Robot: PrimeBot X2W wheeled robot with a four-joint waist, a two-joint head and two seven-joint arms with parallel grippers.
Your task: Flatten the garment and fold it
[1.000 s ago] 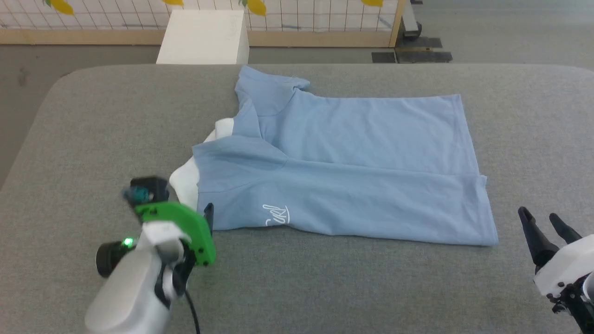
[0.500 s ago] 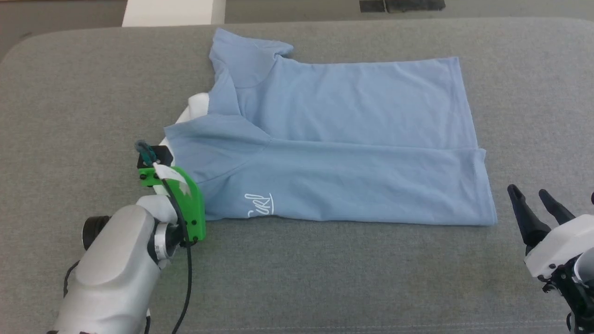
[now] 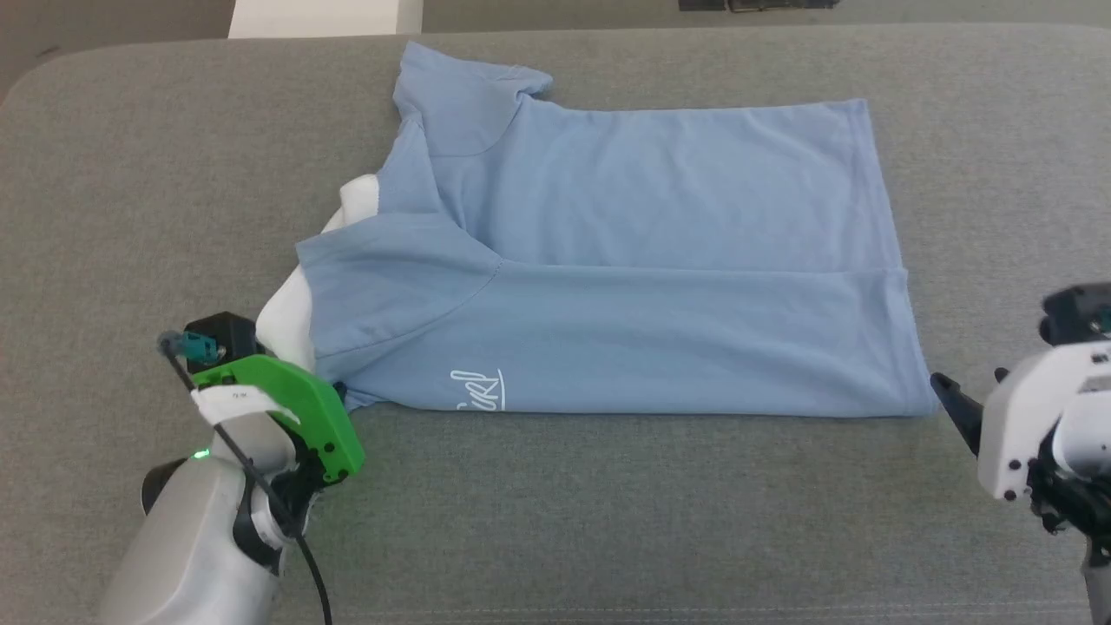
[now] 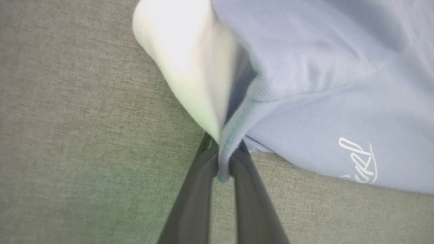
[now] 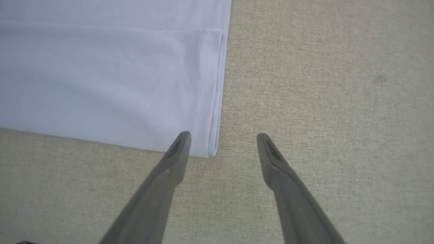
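The garment lay across the counter, collar toward the left edge. The left hand was clamped on its near collar corner. The right hand, fingers apart, sat at the near hem corner. It should probably pinch both layers before lifting evenly.

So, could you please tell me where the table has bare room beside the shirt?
The table is bare in the near strip below the garment, left of its white collar, and right of the hem. Crowded: the near corners, where the left claw pinches fabric and the open right claw hovers.
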